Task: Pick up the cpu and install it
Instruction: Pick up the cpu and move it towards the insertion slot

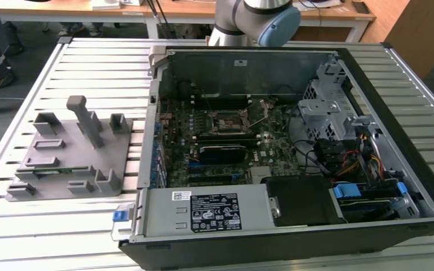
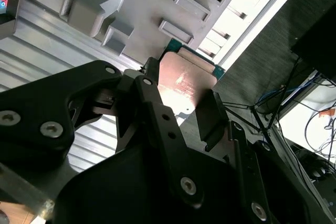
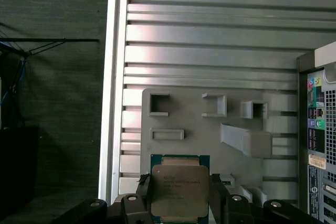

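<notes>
The cpu point(image 3: 178, 192) point(image 2: 186, 80), a flat square chip with a silver-grey metal top and a green rim, sits between my gripper's point(image 3: 179, 188) point(image 2: 182, 85) black fingers point(image 3: 143, 195), which press on two opposite sides. It hangs well above the grey fixture plate point(image 3: 210, 124) point(image 1: 74, 152) on the slatted table. In the exterior view the open computer case point(image 1: 398, 186) shows the square black socket frame point(image 1: 228, 121) with its wire lever on the motherboard. The arm's lower joints point(image 1: 255, 17) stand behind the case.
A black rectangular module point(image 1: 221, 152) lies just in front of the socket. The power supply point(image 1: 202, 209), a metal drive cage point(image 1: 326, 107) and cables point(image 1: 352, 164) crowd the case. The table's edge point(image 3: 113, 77) borders dark floor. The case's rear ports point(image 3: 317, 124) lie beside the fixture.
</notes>
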### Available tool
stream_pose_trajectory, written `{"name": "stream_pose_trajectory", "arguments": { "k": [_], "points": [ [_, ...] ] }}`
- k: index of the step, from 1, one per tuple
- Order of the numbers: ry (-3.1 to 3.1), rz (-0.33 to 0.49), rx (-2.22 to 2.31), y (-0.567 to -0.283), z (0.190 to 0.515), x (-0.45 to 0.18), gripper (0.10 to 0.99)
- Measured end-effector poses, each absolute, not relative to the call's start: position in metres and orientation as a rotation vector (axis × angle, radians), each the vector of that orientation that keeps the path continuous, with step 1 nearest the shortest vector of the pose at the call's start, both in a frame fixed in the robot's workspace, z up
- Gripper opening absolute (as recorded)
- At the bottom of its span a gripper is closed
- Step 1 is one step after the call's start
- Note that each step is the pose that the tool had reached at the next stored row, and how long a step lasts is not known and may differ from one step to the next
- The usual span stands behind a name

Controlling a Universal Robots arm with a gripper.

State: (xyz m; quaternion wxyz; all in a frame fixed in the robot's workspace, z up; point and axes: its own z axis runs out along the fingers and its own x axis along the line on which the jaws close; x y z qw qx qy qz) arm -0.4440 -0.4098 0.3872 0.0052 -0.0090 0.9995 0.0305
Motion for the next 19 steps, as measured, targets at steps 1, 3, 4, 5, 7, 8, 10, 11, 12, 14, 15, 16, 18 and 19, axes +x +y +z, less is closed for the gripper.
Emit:
{"name": "stream_pose_trajectory", "arguments": {
  "k": [1,3,4,5,7,8,10,11,12,14,15,16,18,19],
  "points": [
    [3.130,0.096,-0.028,-0.4099,0.3873,-0.4437,0.525],
    [3.130,0.096,-0.029,-0.4098,0.3873,-0.4432,0.525],
    [3.130,0.096,-0.030,-0.4098,0.3872,-0.4430,0.525],
    [3.130,0.096,-0.031,-0.4098,0.3872,-0.4428,0.525],
    [3.130,0.096,-0.032,-0.4098,0.3873,-0.4425,0.525],
    [3.130,0.096,-0.032,-0.4098,0.3873,-0.4424,0.525],
    [3.130,0.096,-0.033,-0.4098,0.3873,-0.4422,0.525],
    [3.130,0.096,-0.033,-0.4098,0.3873,-0.4422,0.525],
    [3.130,0.096,-0.035,-0.4098,0.3873,-0.4418,0.525],
    [3.130,0.096,-0.036,-0.4098,0.3873,-0.4412,0.525],
    [3.130,0.096,-0.036,-0.4098,0.3873,-0.4411,0.525],
    [3.130,0.096,-0.036,-0.4098,0.3873,-0.4410,0.525],
    [3.130,0.096,-0.036,-0.4098,0.3873,-0.4405,0.525],
    [3.130,0.096,-0.036,-0.4099,0.3873,-0.4401,0.525]
  ]
}}
